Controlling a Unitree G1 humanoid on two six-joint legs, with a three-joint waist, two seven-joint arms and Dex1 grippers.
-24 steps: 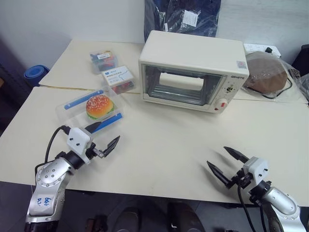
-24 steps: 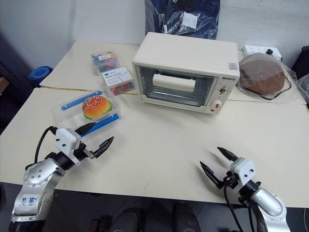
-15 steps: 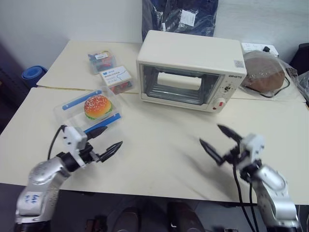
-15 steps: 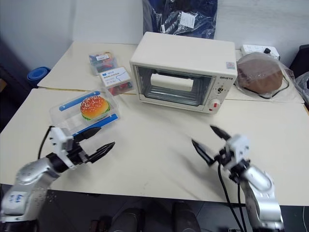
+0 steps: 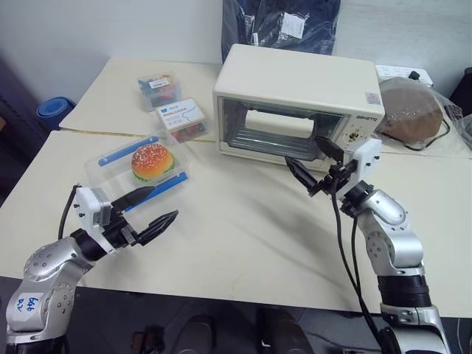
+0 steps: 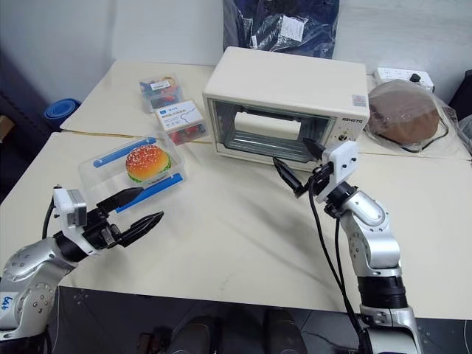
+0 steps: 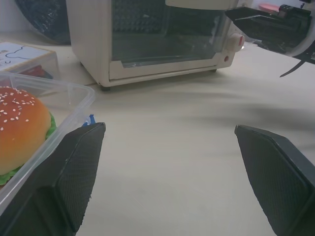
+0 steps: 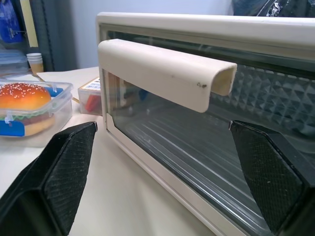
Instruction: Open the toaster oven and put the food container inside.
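We see the right gripper [image 5: 316, 166], jaws spread wide and empty, just in front of the closed glass door of the toaster oven [image 5: 299, 103], at twelve o'clock on the table [image 5: 243, 221]. To open it well, we judge the fingers should rise to straddle the cream handle [image 8: 165, 73], close, then draw down and outward. The handle is a smooth rounded bar; the oven body is boxy, matte cream. The left gripper [image 5: 147, 210], equally wide and empty, hovers just short of the food container [image 5: 140, 166] at nine o'clock: clear, thin-walled plastic, blue clips, a sprinkled toy hamburger [image 5: 151, 161] inside.
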